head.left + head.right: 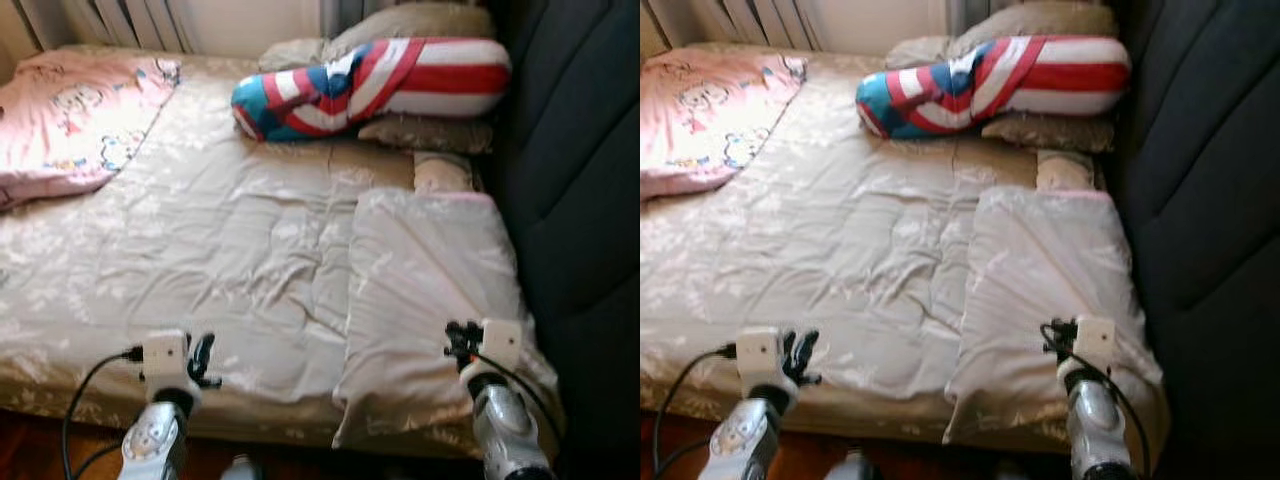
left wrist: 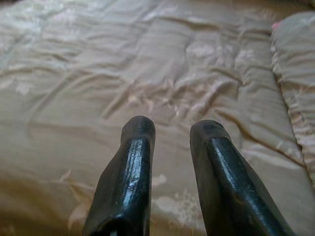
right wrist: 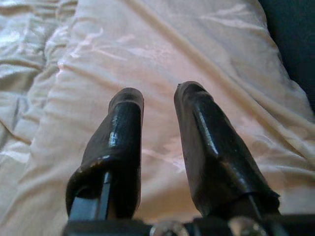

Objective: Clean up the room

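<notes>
Our left gripper (image 1: pixel 200 362) and right gripper (image 1: pixel 462 345) hover, fingers apart, holding nothing | folded shiny beige quilt (image 1: pixel 425 300) lies under the right one | we might grab one slippery layer and unfold it

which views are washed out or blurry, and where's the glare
Left eye view: soft overall, glare bleaching the pink blanket. Right wrist view: folded quilt overexposed, right gripper fingers fairly sharp. Left wrist view: dimmer, bedspread soft, sheen on left gripper.
</notes>
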You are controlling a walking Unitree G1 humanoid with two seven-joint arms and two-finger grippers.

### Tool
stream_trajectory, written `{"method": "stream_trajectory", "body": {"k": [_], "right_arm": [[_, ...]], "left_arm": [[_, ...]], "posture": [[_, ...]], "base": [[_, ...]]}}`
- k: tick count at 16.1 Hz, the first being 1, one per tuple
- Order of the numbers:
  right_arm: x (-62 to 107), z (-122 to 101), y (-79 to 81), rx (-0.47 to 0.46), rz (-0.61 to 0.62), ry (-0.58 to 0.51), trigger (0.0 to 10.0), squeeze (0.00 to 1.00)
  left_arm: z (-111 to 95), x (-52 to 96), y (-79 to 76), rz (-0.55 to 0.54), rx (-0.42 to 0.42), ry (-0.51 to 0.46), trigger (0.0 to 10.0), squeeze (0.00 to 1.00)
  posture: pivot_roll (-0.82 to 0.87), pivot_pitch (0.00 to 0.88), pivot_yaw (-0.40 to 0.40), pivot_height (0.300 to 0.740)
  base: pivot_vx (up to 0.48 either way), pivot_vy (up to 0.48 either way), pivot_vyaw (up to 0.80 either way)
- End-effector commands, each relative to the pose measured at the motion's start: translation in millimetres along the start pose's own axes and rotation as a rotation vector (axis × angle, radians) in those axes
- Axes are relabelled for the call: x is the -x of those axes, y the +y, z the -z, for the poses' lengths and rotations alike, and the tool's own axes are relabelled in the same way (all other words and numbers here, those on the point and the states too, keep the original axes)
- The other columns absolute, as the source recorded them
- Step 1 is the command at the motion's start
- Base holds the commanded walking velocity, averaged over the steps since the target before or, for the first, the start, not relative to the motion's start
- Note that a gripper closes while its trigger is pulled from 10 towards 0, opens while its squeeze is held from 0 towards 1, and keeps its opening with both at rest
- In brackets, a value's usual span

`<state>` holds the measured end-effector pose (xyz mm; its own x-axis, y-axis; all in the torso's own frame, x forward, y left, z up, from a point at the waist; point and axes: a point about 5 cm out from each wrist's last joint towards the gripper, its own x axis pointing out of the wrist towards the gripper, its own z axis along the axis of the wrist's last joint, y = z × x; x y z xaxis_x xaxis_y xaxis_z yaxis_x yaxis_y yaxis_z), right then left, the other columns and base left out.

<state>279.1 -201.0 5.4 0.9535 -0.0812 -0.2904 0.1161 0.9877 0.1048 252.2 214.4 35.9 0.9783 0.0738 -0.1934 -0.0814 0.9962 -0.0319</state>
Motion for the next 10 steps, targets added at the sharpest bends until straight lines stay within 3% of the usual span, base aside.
{"method": "stream_trajectory", "body": {"k": [1, 4, 6, 10], "right_arm": [[10.2, 20, -11.6, 0.000, 0.050, 0.090, 10.0, 0.00], [24.6, 45, -31.0, -0.023, 0.168, 0.222, 10.0, 0.00], [41.5, 67, -45.9, -0.055, 0.251, 0.332, 10.0, 0.00], [60.1, 91, -44.6, -0.017, 0.210, 0.455, 10.0, 0.00]], "left_arm": [[19, 3.7, 3.7, 0.014, -0.010, 0.077, 10.0, 0.00], [44, 5.8, 5.5, 0.028, -0.033, 0.195, 10.0, 0.00], [73, 17.3, 12.5, 0.007, -0.052, 0.337, 10.0, 0.00], [101, 33.6, 19.1, -0.039, -0.054, 0.489, 10.0, 0.00]], "posture": [[0.09, 0.099, -0.054, 0.740], [0.09, 0.083, -0.048, 0.740], [0.08, 0.058, -0.042, 0.740], [0.10, 0.043, -0.048, 0.740]], "base": [[0.000, 0.000, 0.00], [0.000, 0.000, 0.00], [0.000, 0.000, 0.00], [0.000, 0.000, 0.00]]}}
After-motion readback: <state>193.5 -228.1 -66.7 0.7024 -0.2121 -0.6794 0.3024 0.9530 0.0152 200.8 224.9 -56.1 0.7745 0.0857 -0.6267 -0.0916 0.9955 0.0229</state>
